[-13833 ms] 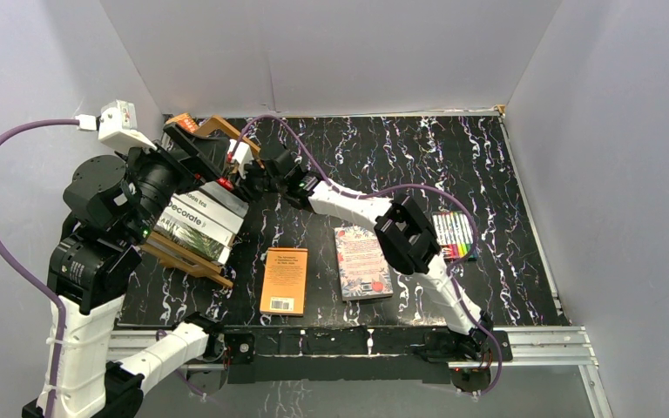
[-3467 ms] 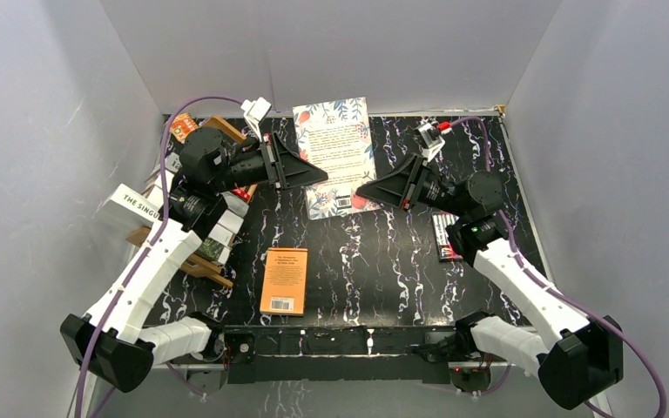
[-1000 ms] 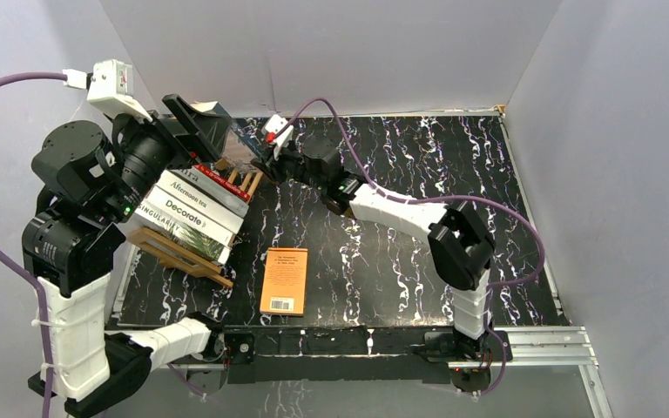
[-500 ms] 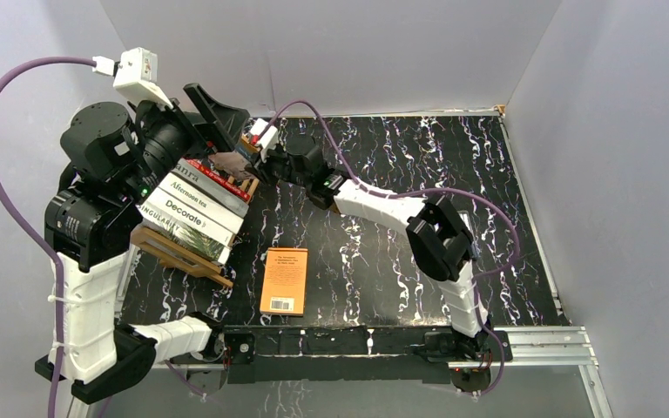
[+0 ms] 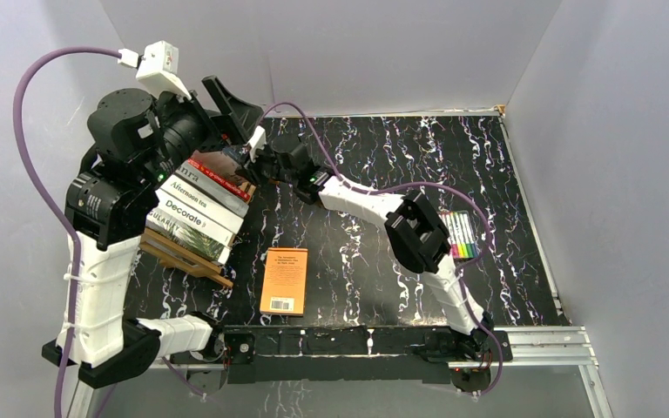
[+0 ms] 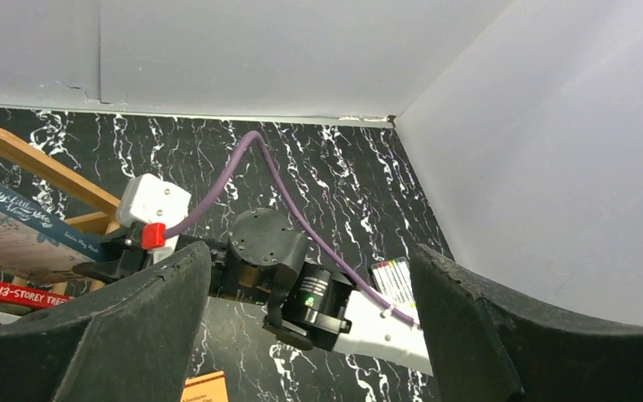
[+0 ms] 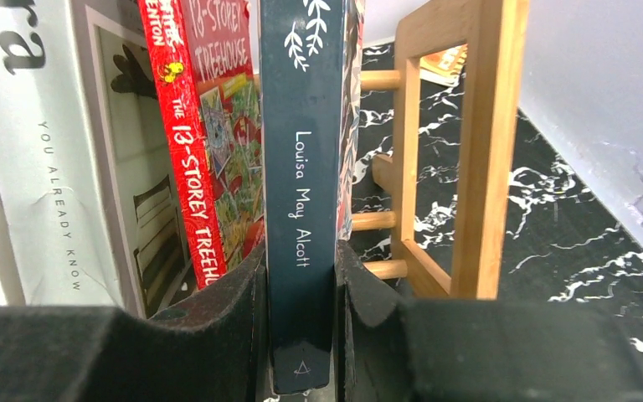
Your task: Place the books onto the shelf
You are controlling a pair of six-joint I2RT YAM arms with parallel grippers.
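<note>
The wooden shelf (image 5: 183,257) stands at the left with several books leaning in it, among them the white "Decorate" (image 5: 193,214). My right gripper (image 7: 301,276) is shut on a dark blue-spined book (image 7: 301,167), upright between the red illustrated book (image 7: 192,167) and the shelf's end frame (image 7: 486,151). From above, the right gripper (image 5: 248,165) sits at the shelf's far end. My left gripper (image 5: 231,109) hangs open above that end with nothing between its fingers (image 6: 92,335). An orange paperback (image 5: 284,280) lies flat in front.
A pack of coloured markers (image 5: 458,235) lies at the right, partly under the right arm. A small orange card (image 7: 452,59) lies beyond the shelf. Grey walls close in on the left, back and right. The right arm's purple cable (image 5: 348,187) loops over the table.
My right gripper has carried the blue-spined book left and down into the row beside the red book. The left arm has lifted and swung right, still open.
</note>
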